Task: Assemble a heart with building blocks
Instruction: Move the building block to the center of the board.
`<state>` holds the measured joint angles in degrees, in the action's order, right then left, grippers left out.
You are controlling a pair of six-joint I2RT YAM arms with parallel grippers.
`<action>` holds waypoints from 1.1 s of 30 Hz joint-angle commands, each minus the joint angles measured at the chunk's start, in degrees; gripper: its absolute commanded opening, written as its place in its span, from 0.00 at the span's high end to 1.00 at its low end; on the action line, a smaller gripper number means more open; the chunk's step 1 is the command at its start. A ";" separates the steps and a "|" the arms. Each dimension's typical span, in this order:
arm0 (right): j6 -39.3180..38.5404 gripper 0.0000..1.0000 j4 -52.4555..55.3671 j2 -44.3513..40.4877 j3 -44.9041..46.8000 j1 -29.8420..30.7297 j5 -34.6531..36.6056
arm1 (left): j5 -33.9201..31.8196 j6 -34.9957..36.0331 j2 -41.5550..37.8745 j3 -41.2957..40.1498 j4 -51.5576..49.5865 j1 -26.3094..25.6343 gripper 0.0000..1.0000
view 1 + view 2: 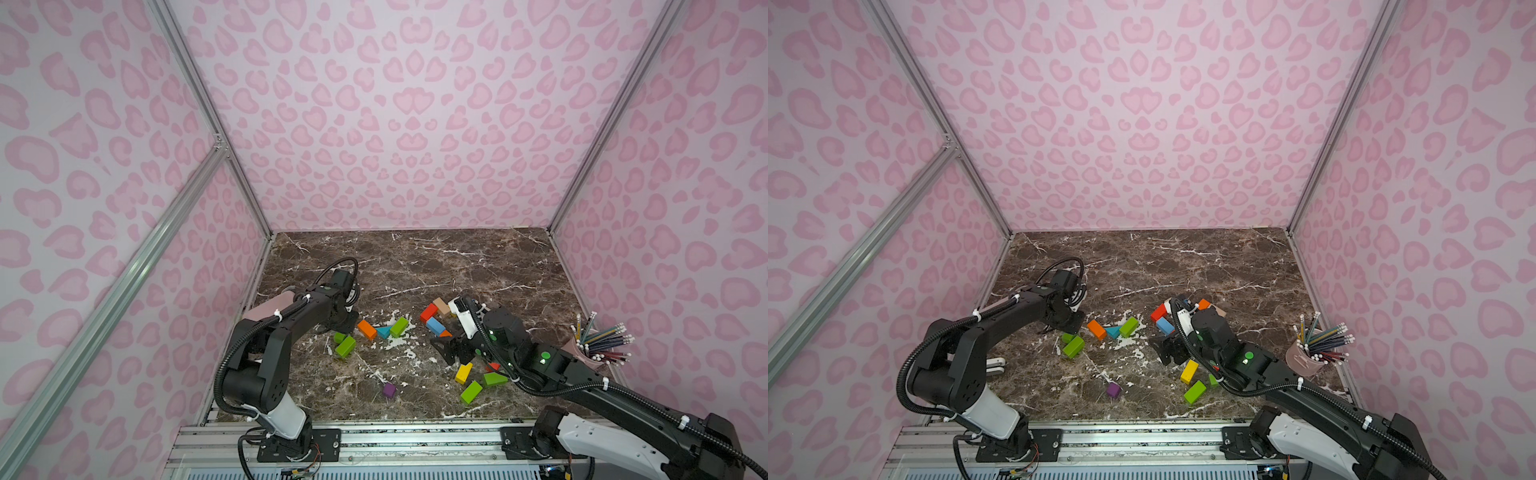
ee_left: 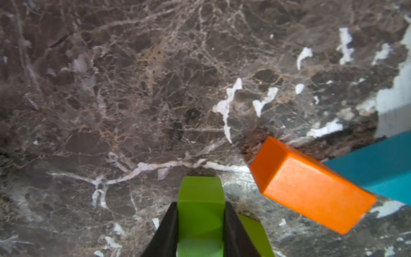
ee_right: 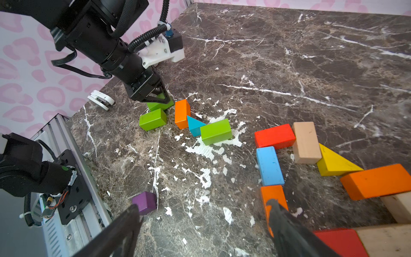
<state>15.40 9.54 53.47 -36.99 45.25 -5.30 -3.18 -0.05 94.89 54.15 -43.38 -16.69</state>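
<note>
Building blocks (image 3: 216, 131) lie in two loose clusters on the dark brown marble tabletop (image 1: 457, 266), which is white-veined and scuffed pale near its middle. A purple cube (image 3: 145, 202) sits apart. Pink spotted walls (image 1: 395, 124) on aluminium framing (image 1: 199, 95) enclose three sides. The left gripper (image 2: 201, 203) pinches a green block (image 2: 200, 189), probably touching the surface. The right gripper (image 3: 202, 207) gapes wide, empty.

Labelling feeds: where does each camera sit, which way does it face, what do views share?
Top views: high above the arms' bases, looking down at the table; both arms show.
Left wrist: looks down past the left gripper, shut on a green block.
Right wrist: looks across the table at the left arm; open right gripper shows.
Shared: all show the orange block beside the teal wedge.
</note>
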 commanded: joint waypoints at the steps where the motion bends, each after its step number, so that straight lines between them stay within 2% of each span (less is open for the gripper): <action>1: -0.66 0.07 -1.15 -0.30 -0.19 0.10 0.20 | 0.83 -0.54 0.47 0.60 0.27 -0.68 0.83; 18: -0.64 0.07 -0.27 -1.35 0.11 -0.34 0.73 | 0.02 -2.36 3.46 2.45 -2.11 -3.53 0.83; 24: -0.80 0.07 -0.30 -1.26 -0.01 -0.53 0.50 | -1.05 -2.87 3.53 2.51 -2.23 -3.60 0.75; 26: -0.79 0.07 -0.45 -1.20 0.02 -0.61 0.21 | -1.06 -2.88 2.94 2.80 -2.54 -3.61 0.71; 28: -0.92 0.07 -0.61 -0.94 -0.08 -0.69 0.13 | -0.79 -2.76 2.03 3.00 -2.81 -3.59 0.57; 33: -1.38 0.07 -1.01 0.54 -1.26 -0.69 -0.74 | -0.30 -3.30 -0.33 4.79 -4.92 -3.61 0.32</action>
<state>15.07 9.93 53.54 -36.80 44.56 -5.30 -4.03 -2.98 95.66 57.54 -47.83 -20.32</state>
